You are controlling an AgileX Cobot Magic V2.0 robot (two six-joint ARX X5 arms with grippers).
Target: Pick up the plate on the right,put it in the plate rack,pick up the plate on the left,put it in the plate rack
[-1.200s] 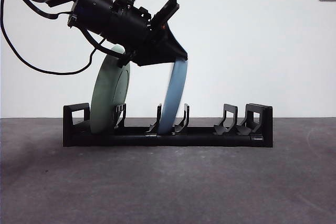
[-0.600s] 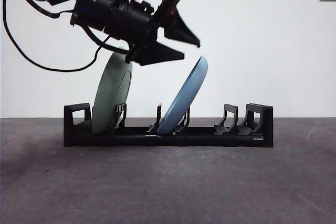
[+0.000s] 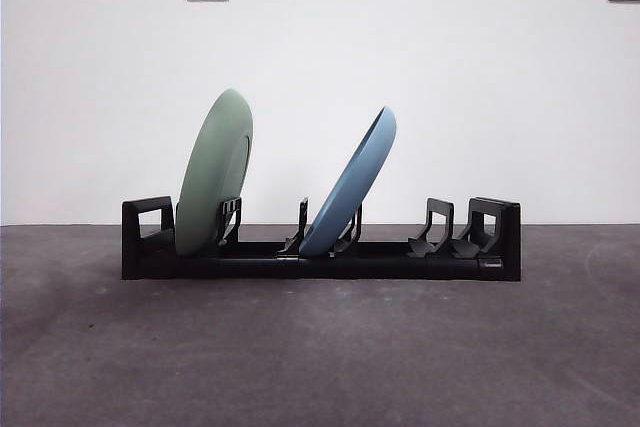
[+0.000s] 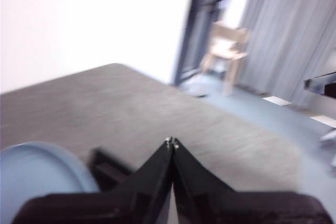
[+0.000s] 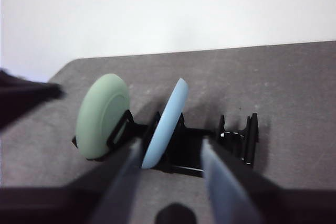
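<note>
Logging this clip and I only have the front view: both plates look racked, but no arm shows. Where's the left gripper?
Observer: Left gripper is shut and empty, above the blue plate.
Operator: And the right one?
Observer: Right gripper is open, hanging back from the plate rack.
Operator: Is it touching either plate?
Observer: No; it is clear of the green plate and the blue one.

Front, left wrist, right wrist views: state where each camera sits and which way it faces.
Front: low at table height, level on the plate rack; only a cable shows.
Left wrist: on that arm, over the blue plate; left gripper shut.
Right wrist: above the rack; right gripper open.
All share the blue plate.
</note>
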